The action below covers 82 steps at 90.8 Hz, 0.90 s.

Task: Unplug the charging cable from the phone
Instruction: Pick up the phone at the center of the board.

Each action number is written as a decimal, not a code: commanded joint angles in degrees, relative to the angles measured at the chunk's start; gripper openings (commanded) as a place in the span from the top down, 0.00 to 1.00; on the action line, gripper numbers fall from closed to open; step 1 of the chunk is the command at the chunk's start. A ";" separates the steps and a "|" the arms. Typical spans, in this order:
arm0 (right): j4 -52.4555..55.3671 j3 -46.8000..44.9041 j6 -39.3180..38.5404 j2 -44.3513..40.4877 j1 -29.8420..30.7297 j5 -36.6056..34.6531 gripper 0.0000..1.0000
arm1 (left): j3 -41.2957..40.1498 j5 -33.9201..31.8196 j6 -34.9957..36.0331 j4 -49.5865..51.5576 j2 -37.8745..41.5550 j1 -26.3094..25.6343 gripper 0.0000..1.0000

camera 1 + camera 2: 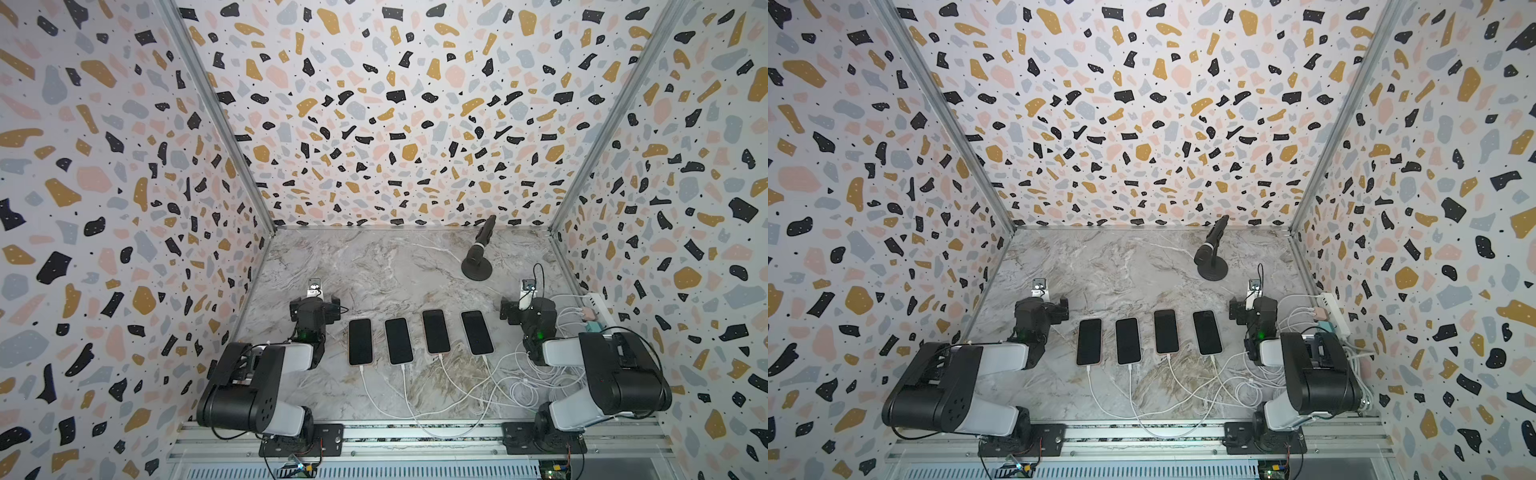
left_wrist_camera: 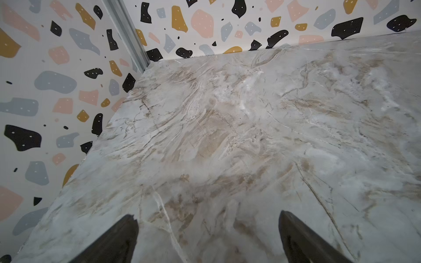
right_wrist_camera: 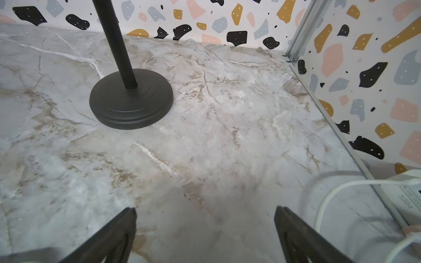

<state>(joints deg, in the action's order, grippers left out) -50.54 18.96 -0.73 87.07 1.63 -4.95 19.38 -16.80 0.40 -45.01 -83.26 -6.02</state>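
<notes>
Phones (image 1: 398,340), four in a row, lie face up on the marble table (image 1: 374,266) between the two arms. Each has a white cable (image 1: 405,386) plugged into its near end. The cables cross and coil together beside the right arm (image 1: 615,374) and run to a power strip (image 1: 596,301) by the wall. Left gripper (image 2: 206,216) and right gripper (image 3: 205,211) hover over bare table, jaws apart, holding nothing. Likely risks: pulling a cable while its phone is unpinned drags the phone along; the tangle tugs neighbouring phones; the right arm snags loose loops.
</notes>
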 commanded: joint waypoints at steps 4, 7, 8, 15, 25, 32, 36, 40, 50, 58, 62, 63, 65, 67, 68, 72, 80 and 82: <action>0.80 1.47 -0.74 -0.50 0.16 0.47 0.00 | 0.49 0.43 -0.33 -1.30 0.99 0.22 0.00; 0.80 1.49 -0.69 -0.50 0.11 0.47 0.00 | 0.49 0.40 -0.32 -1.30 1.00 0.22 0.00; 0.80 1.50 -0.68 -0.50 0.16 0.47 0.00 | 0.49 0.43 -0.36 -1.30 1.00 0.22 0.00; 0.80 1.50 -0.69 -0.49 0.05 0.47 0.00 | 0.49 0.44 -0.36 -1.30 0.94 0.22 0.00; 0.80 1.45 -0.69 -0.49 0.12 0.47 0.00 | 0.49 0.45 -0.32 -1.30 0.95 0.26 0.00; 0.80 1.52 -0.70 -0.49 0.06 0.48 0.00 | 0.49 0.27 -0.26 -1.35 0.91 0.09 0.00; 0.80 1.48 -0.68 -0.49 0.14 0.47 0.00 | 0.49 -0.01 -0.16 -1.43 0.92 -0.07 0.00; 0.79 1.47 -0.68 -0.49 0.06 0.49 0.00 | 0.42 -0.43 -0.10 -1.54 0.85 -0.28 0.00; 0.80 1.46 -0.68 -0.49 0.05 0.47 0.00 | 0.08 -2.63 0.38 -2.57 0.75 -1.41 0.00; 0.75 1.52 -0.73 -0.49 0.05 0.47 0.00 | 0.00 -3.23 0.63 -2.98 0.45 -1.79 0.00; 0.83 1.54 -0.68 -0.49 0.10 0.47 0.00 | -0.05 -3.28 0.54 -2.83 0.62 -1.75 0.00; 0.82 1.53 -0.72 -0.49 0.07 0.47 0.00 | -0.05 -3.26 0.55 -2.77 0.64 -1.77 0.00; 0.85 1.54 -0.73 -0.49 0.07 0.58 0.00 | -0.04 -3.29 0.54 -2.79 0.71 -1.79 0.00; 0.81 1.52 -0.73 -0.49 0.07 0.54 0.00 | -0.04 -3.32 0.56 -2.91 0.66 -1.80 0.00; 0.85 1.52 -0.75 -0.49 0.10 0.55 0.00 | -0.08 -3.37 0.52 -2.94 0.65 -1.80 0.00; 0.82 1.56 -0.70 -0.49 0.12 0.56 0.00 | -0.09 -3.33 0.49 -2.89 0.69 -1.75 0.00; 0.88 1.55 -0.61 -0.49 0.03 0.65 0.00 | 0.52 -0.52 -0.51 -0.79 1.21 -0.28 0.00; 0.88 1.59 -0.59 -0.49 0.02 0.64 0.00 | 0.71 0.01 -0.50 -0.96 0.96 0.16 0.00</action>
<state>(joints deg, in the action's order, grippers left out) -50.54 18.98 -0.93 87.07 1.63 -4.62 19.38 -18.76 0.45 -45.12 -83.26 -7.33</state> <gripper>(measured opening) 0.993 0.995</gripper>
